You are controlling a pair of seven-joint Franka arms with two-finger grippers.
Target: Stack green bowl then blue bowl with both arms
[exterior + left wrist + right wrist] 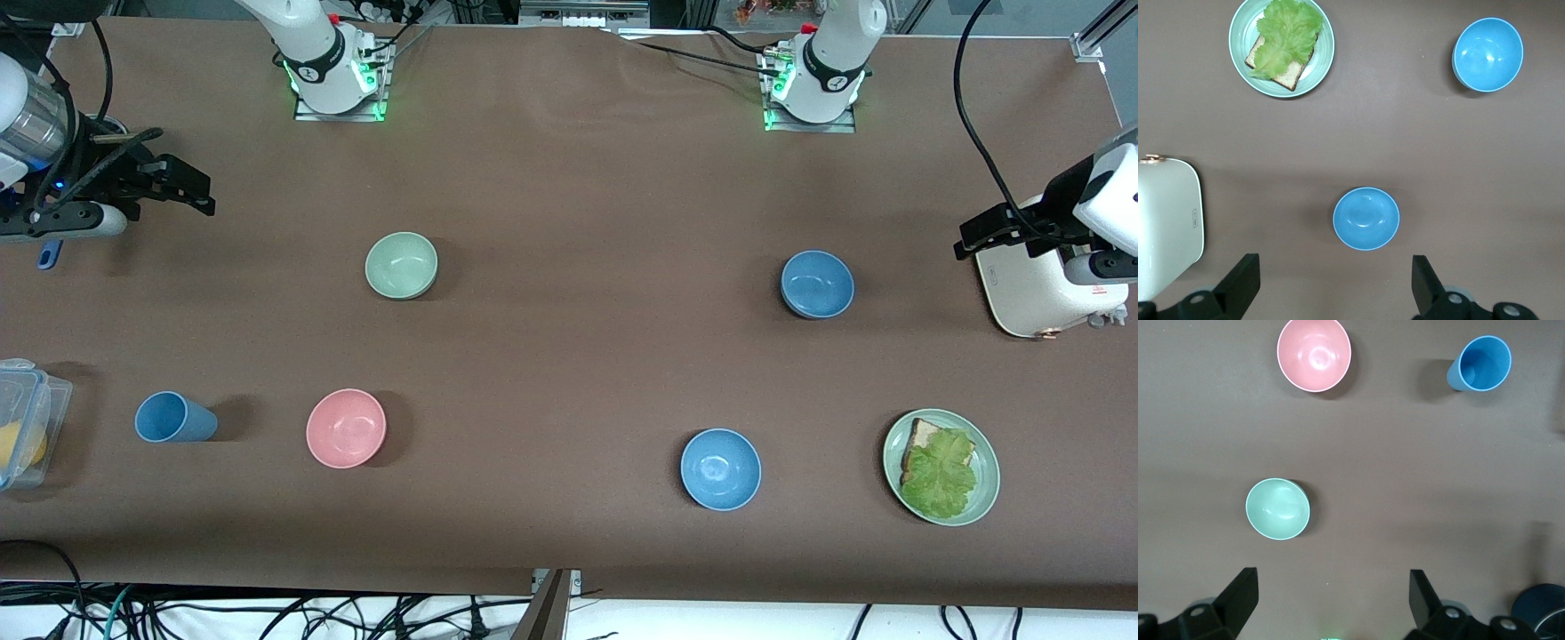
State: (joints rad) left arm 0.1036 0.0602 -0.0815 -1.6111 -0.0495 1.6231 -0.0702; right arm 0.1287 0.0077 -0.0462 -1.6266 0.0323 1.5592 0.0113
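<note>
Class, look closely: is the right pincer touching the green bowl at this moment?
Apart. In the right wrist view, the right pincer is open, and bare table separates both fingertips from the green bowl. The front view agrees.

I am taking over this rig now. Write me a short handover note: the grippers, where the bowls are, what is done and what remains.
Left gripper: open, empty, up over the table's left-arm end by the white appliance.
Right gripper: open, empty, up over the right-arm end.
Green bowl: alone on the table, toward the right arm's end.
Two blue bowls toward the left arm's end: one nearer the bases, one nearer the front camera.
Done: nothing stacked.
Left: stack the green bowl, then a blue bowl.
</note>
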